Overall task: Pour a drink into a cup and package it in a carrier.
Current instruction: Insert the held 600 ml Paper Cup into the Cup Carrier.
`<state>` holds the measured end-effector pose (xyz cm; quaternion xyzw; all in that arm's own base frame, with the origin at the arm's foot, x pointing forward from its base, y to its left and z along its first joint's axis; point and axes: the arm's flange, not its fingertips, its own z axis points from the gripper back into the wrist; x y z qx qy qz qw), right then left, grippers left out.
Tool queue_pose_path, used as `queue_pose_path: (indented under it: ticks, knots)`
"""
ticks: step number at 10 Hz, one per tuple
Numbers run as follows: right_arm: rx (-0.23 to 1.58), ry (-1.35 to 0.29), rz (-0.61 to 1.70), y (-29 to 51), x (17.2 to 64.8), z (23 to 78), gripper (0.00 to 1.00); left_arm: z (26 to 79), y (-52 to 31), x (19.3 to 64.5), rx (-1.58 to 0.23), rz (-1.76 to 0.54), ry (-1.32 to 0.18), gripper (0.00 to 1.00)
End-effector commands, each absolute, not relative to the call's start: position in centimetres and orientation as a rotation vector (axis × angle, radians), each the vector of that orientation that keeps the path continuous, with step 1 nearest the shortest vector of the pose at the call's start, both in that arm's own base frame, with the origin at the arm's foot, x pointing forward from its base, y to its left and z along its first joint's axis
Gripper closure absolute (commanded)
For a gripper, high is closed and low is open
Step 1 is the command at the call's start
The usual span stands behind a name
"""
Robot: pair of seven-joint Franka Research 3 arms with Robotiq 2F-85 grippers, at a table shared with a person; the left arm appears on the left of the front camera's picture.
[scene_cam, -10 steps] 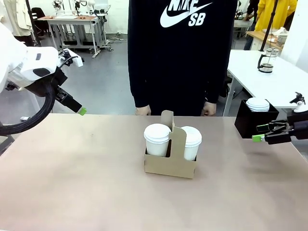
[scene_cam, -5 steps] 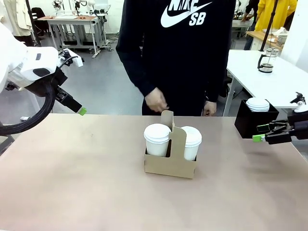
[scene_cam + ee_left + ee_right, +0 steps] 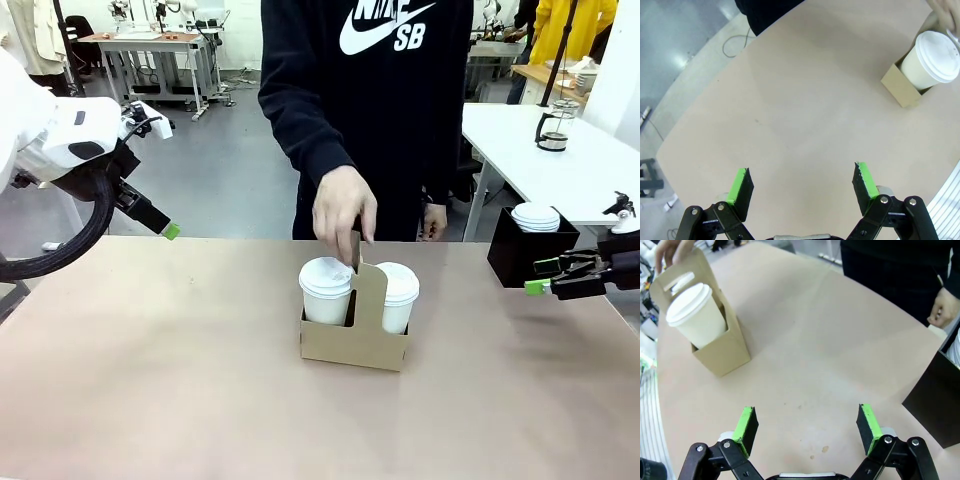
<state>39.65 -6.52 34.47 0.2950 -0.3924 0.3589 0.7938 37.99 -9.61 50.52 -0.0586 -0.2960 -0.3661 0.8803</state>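
Since the earlier frame, the person's hand [image 3: 344, 212] reached down onto the carrier [image 3: 355, 335] handle at frame centre. Both cups [image 3: 327, 290] sat packed; lifting it away seemed next. The left gripper [image 3: 802, 186] and right gripper [image 3: 807, 430] hung spread and empty.

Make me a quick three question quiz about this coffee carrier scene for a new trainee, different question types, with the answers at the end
1. True or false: the carrier holds two lidded white cups.
2. Multiple choice: what is the person's hand doing? A) gripping the carrier's handle tab, B) lifting a lid off a cup, C) resting flat on the table.
3. Fill in: the left gripper and the right gripper both stand ____, away from the carrier.

Key: 1 true; 2 A; 3 open, holding nothing.
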Motion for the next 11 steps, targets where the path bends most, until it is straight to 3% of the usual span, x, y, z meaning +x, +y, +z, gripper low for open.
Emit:
queue_pose_path:
  ticks: [1,11]
  knots:
    - [0.632,-0.855,0.787,-6.65,39.61,34.42,0.0,50.58,-9.65,37.86,-0.115,-0.749,-0.615,0.0]
    - [0.632,-0.855,0.787,-6.65,39.61,34.42,0.0,50.58,-9.65,37.86,-0.115,-0.749,-0.615,0.0]
